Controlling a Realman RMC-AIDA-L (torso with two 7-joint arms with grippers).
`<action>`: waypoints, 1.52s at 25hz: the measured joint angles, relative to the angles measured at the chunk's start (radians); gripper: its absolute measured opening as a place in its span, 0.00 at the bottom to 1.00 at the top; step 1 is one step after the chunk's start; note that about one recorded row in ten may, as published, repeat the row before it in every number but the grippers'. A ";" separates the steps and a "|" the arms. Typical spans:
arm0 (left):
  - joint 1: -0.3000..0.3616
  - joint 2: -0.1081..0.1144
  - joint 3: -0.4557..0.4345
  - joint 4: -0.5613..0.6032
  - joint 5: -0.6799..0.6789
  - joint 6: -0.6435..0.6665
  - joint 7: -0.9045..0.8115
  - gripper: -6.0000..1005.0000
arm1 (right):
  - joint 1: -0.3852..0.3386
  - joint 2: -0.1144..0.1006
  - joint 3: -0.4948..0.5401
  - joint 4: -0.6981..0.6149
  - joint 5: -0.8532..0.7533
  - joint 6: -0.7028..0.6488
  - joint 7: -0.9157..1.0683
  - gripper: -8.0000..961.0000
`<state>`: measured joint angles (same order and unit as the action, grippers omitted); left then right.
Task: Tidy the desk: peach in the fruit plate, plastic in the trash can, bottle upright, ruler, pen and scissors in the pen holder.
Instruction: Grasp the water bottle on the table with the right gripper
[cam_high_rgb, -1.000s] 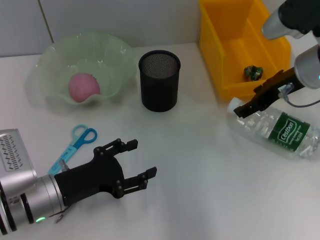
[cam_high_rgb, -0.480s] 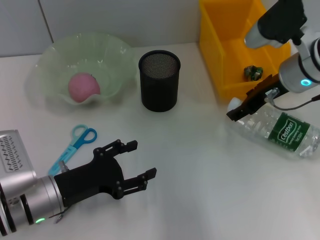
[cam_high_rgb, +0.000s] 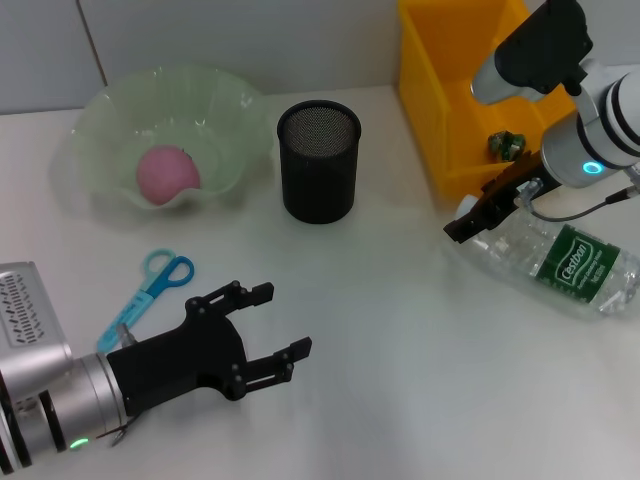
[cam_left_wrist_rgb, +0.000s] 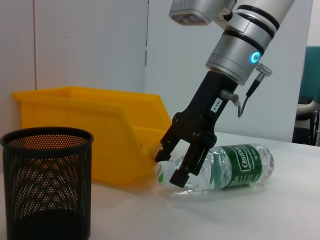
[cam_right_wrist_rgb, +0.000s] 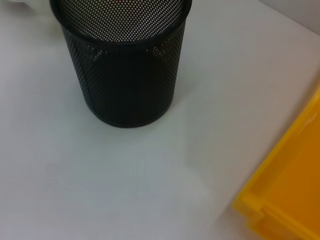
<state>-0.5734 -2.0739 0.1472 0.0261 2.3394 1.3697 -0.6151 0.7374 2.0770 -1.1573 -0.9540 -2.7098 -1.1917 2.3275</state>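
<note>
bottle (cam_high_rgb: 560, 262): lying flat, neck toward right gripper (cam_high_rgb: 470, 222)
right gripper: spread at neck, nearer
left gripper (cam_high_rgb: 268, 340): spread, idle, far

peach (cam_high_rgb: 166, 172) pink | fruit plate (cam_high_rgb: 90, 110) pale green | pen holder (cam_high_rgb: 318, 160) black mesh | trash can (cam_high_rgb: 440, 90) yellow | scissors (cam_high_rgb: 150, 287) blue | bottle (cam_high_rgb: 560, 262) clear, green label

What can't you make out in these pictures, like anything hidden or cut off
- Bottle: its cap end is hidden behind the right gripper in the head view, and its far end runs off the edge.
- Scissors: the blades are covered by the left gripper and its arm.
- Small green item in the yellow bin: too small to identify.
- Pen holder: its contents are unreadable through the mesh.
</note>
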 joint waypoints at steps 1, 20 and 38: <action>0.000 0.000 0.000 0.000 0.000 0.000 0.000 0.81 | 0.003 0.000 0.000 0.004 -0.001 0.003 0.000 0.80; 0.005 0.001 0.000 0.002 0.000 0.000 0.000 0.81 | 0.026 0.000 -0.008 0.063 -0.027 0.032 0.002 0.78; 0.003 0.001 0.000 0.002 0.000 0.000 0.000 0.81 | 0.036 0.000 -0.014 0.076 -0.035 0.035 0.003 0.46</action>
<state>-0.5706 -2.0733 0.1472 0.0283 2.3392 1.3698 -0.6151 0.7736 2.0769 -1.1714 -0.8781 -2.7447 -1.1565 2.3306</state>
